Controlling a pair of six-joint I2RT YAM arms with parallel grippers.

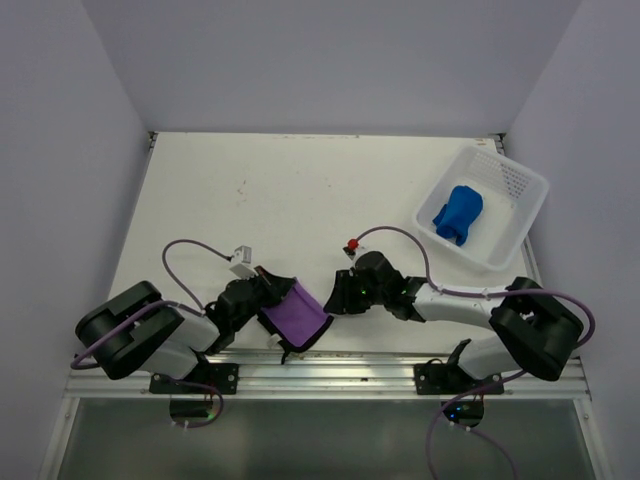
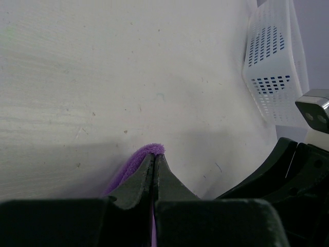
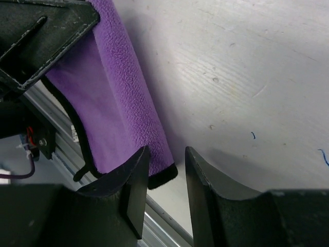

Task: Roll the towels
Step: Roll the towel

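One white tabletop (image 1: 300, 190) is spread beneath both arms. At its far right corner a white perforated plastic basket (image 1: 505, 225) is parked. Down at the near edge, between the two arms, a purple fleece towel with black trim (image 1: 294, 315) is held up off the surface. A bright royal blue towel (image 1: 459, 213), bunched up, is seen lying inside the basket. The left gripper (image 2: 156, 157) is shown with its jaws clamped tight on a fold of the purple towel. The right gripper (image 3: 165, 152) is poised at that towel's black-trimmed corner, jaws parted, nothing clasped.
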